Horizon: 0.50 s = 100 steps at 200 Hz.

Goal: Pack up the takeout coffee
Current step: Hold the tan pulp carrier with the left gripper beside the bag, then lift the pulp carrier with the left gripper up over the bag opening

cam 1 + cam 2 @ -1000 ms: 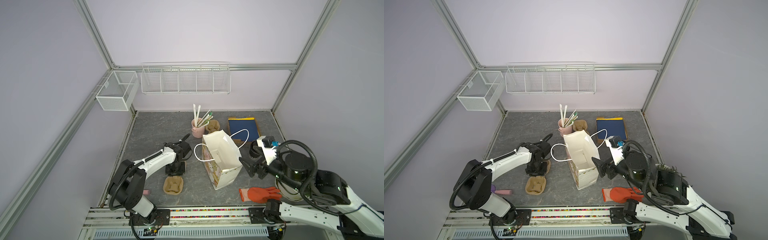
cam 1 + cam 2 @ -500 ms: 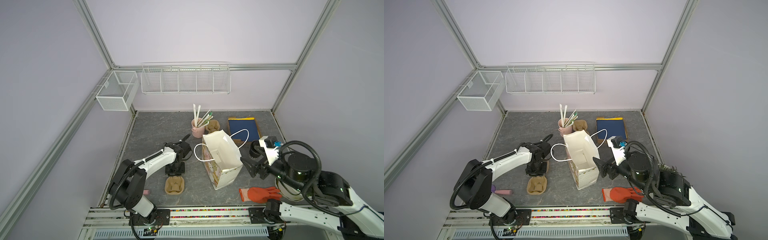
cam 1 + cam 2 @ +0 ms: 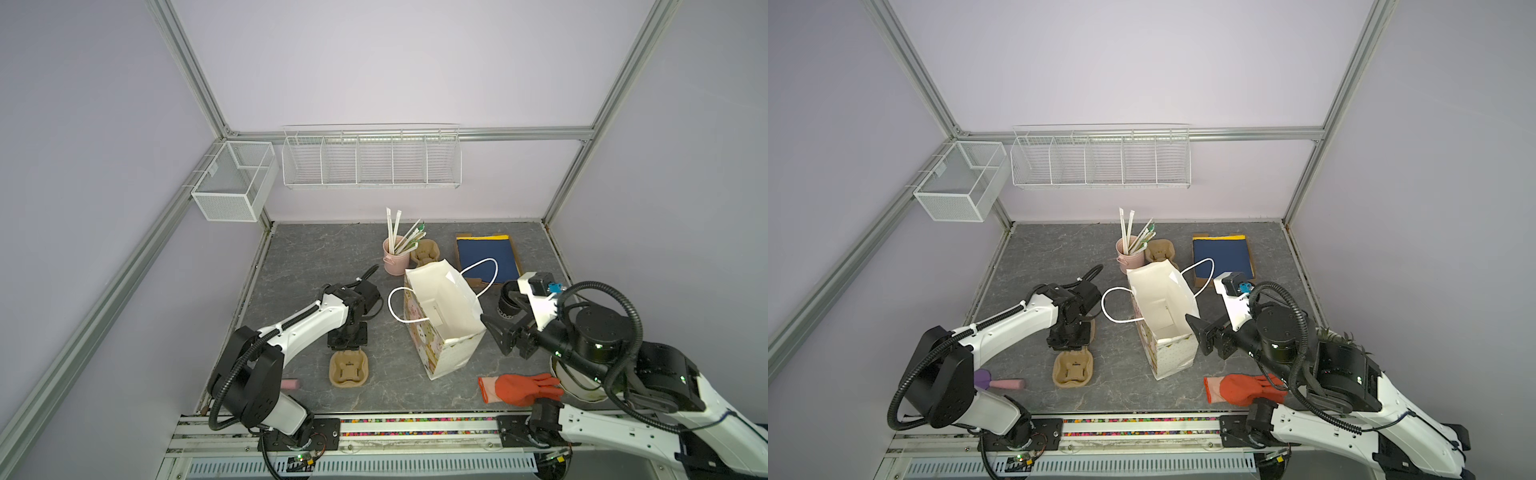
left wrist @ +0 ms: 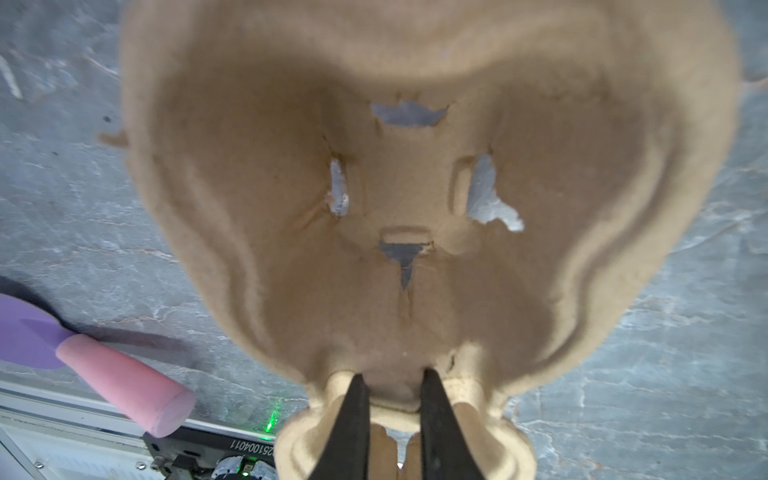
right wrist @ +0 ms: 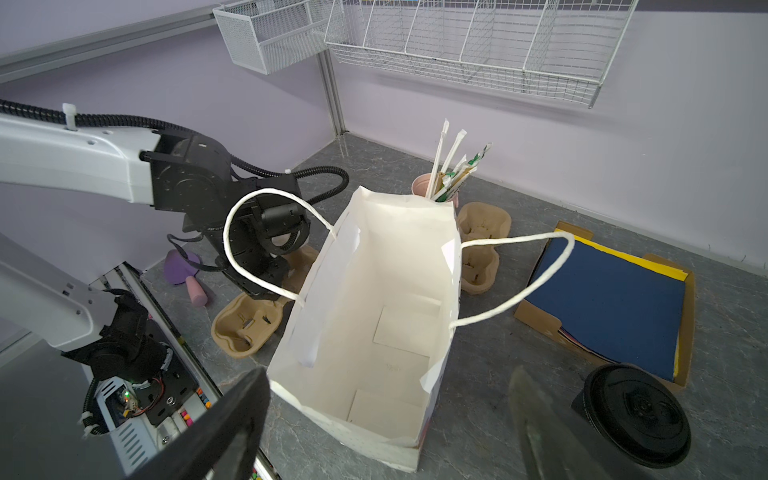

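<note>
Left hand point(image 4: 392, 376) pinched shut on brown pulp carrier point(image 4: 257, 187) rim, right hand point(image 3: 494, 334) spread wide beside white paper bag point(image 3: 440, 307), takeout coffee point(image 5: 636, 415) standing lidded on tabletop point(image 3: 316, 257), outside bag.

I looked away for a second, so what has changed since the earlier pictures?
The left gripper has narrowed around the rim of the brown cup carrier, apparently pinching it. The open right gripper, the paper bag and the lidded coffee cup stayed about where they were.
</note>
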Available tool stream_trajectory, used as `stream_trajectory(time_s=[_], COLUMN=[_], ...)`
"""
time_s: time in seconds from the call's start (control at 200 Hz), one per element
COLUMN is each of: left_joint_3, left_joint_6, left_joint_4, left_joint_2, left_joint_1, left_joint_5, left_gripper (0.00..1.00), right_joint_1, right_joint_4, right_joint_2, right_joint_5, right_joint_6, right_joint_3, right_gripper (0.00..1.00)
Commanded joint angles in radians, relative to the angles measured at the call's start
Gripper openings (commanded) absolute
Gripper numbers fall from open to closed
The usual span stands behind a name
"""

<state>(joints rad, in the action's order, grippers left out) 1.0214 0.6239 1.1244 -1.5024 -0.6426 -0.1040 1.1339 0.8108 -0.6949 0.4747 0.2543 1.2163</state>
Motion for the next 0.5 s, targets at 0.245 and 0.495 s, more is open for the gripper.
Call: stream_trajectory(time_s=[0.245,0.495], left_joint_3=[0.074,0.134], left_joint_6=[-0.004,-0.007], left_joint_4=[0.091,0.139], left_joint_2=[0.106,0.151], left_joint_1=[-0.003,-0.003], left_joint_5=[-0.028,-0.034], left_gripper=[0.03,0.0], right_joint_1=[-0.003,-0.003], right_joint_4=[-0.025,-0.024], right_joint_2=[0.002,0.006], right_joint_5=[0.029,0.049], right_joint_6=[-0.004,-0.001], right_joint_3=[-0.005,-0.003], right_gripper=[0.93,0.92])
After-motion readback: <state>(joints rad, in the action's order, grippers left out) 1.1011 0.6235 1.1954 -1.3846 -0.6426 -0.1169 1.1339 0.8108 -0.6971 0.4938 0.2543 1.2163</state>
